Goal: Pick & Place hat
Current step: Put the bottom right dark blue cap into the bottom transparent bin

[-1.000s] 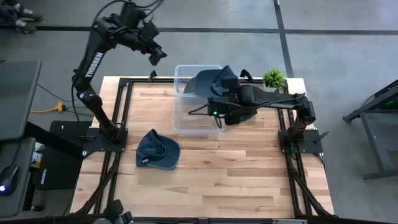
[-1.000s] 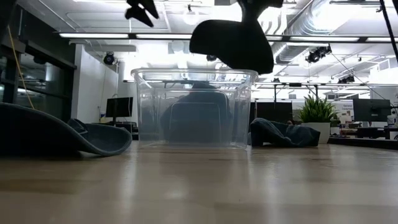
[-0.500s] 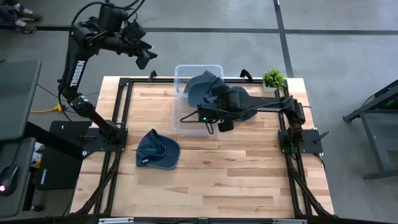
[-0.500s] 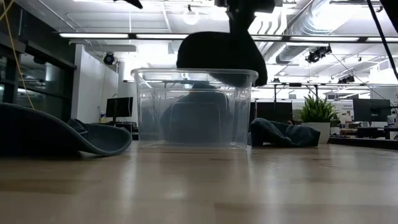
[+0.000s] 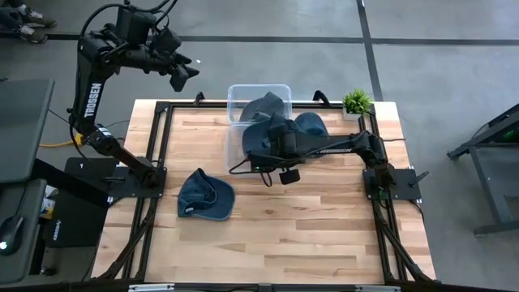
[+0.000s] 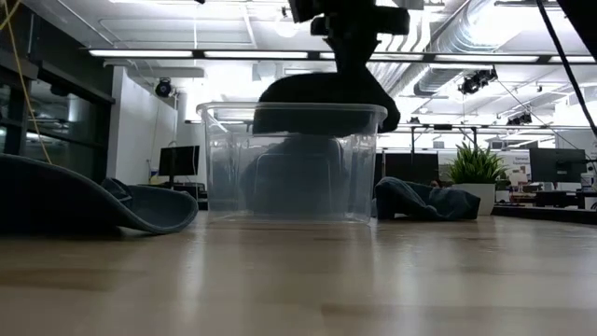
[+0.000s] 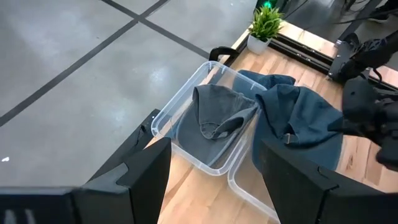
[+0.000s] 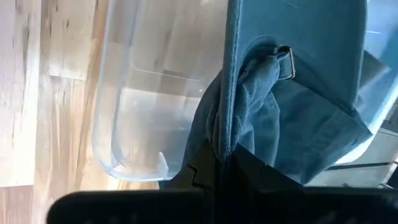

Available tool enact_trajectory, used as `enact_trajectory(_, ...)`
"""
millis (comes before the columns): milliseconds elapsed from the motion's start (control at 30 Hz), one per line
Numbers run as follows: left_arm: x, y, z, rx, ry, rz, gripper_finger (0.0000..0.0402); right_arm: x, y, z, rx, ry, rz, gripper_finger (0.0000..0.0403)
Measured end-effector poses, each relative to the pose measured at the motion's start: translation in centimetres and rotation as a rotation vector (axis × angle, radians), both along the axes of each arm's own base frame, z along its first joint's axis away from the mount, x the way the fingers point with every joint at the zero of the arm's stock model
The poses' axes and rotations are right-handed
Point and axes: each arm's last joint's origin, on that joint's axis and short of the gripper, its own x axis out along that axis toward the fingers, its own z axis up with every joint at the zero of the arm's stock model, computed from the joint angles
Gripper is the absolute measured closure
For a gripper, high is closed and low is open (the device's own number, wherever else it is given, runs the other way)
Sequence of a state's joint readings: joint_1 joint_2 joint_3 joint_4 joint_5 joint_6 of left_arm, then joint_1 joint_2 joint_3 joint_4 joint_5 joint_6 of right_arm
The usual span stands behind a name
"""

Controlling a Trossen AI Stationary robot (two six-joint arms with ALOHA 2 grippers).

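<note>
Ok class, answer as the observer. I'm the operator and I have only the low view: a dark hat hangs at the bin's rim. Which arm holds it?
Observer: The right gripper, shut on the blue hat.
Operator: Is it over the bin?
Observer: From above, it overlaps the clear bin.
Operator: And the other arm?
Observer: The left gripper is open and empty, raised beyond the far-left corner of the table.
</note>
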State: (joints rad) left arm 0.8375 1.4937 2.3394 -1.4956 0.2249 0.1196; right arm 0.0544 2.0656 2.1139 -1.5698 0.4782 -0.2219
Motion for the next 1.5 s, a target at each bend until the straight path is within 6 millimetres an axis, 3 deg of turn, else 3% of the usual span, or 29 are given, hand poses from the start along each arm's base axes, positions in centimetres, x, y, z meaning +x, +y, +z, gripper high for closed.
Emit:
enact_trajectory(267, 0.0, 0.0, 0.0, -0.038, -0.025, 0.017, 0.0165, 1.0, -0.1, -2.0, 0.072, 0.062, 0.020, 0.0390)
enact_trajectory(767, -0.1, -0.2, -0.2, -0.128, -0.053, 0.074, 0.0165, 2.5, -1.1, -2.1, 0.257, -0.080, 0.028, 0.0386)
enact_trajectory(1233, -0.2, -0.2, -0.3, -0.146, -0.038, 0.133, 0.0165, 2.4, -1.3, -2.1, 0.220, -0.060, 0.041, 0.0295)
enact_trajectory(1500, -0.4, -0.3, -0.6, -0.169, -0.014, 0.141, 0.0165, 2.3, -1.8, -2.1, 0.236, -0.065, -0.021, 0.0205)
